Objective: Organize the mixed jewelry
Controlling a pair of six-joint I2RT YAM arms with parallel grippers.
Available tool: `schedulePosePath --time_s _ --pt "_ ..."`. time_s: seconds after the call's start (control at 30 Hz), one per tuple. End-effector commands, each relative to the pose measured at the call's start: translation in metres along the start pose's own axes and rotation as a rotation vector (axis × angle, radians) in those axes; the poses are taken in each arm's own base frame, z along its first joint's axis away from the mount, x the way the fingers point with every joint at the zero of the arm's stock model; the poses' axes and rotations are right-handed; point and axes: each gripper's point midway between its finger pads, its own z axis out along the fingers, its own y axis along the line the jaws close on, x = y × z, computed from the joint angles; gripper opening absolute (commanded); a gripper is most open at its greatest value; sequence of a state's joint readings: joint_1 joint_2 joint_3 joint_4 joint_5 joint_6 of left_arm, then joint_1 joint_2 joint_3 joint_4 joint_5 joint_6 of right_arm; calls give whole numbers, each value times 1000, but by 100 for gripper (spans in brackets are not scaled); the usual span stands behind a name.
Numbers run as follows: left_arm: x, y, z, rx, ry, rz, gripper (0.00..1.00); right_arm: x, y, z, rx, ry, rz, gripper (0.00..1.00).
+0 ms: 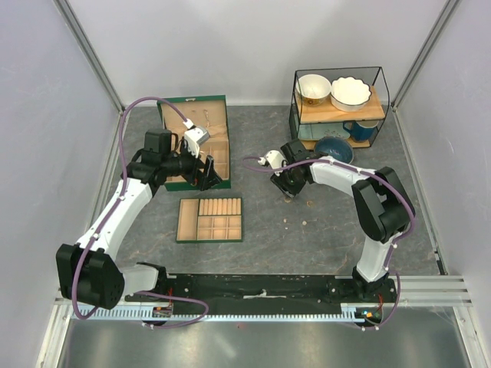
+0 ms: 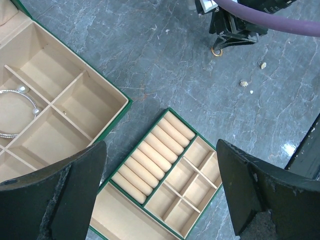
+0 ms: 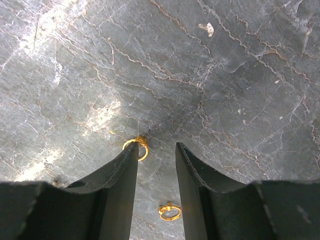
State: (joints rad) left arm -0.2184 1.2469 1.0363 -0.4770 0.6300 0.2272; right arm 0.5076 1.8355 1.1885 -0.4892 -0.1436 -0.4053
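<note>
A silvery bangle (image 2: 14,113) with pale beads lies in a compartment of the open green box (image 2: 106,87). My left gripper (image 2: 161,145) is open and empty, above the gap between that box and the green divided tray (image 2: 197,151). My right gripper (image 3: 156,150) is open, low over the table. One gold ring (image 3: 137,146) lies at its left fingertip. A second gold ring (image 3: 170,211) lies between the fingers, further back. In the left wrist view a gold ring (image 2: 216,51) lies under the right gripper, with small studs (image 2: 244,83) nearby.
The green box (image 1: 196,142) stands at the back left and the divided tray (image 1: 209,219) lies in front of it. A wire shelf (image 1: 337,107) with bowls and a blue cup stands at the back right. Tiny pieces (image 1: 303,223) lie near the right gripper (image 1: 288,192).
</note>
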Motion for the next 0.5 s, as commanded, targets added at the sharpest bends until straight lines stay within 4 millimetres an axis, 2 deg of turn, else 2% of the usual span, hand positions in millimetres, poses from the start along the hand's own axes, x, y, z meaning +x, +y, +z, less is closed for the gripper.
schedulePosePath --time_s 0.0,0.47 --pt "-10 -1 -4 -10 -41 70 98 -17 -6 1 10 -41 -9 43" --pt "-8 2 -4 -21 -35 78 98 -3 -4 6 10 -12 -42 41"
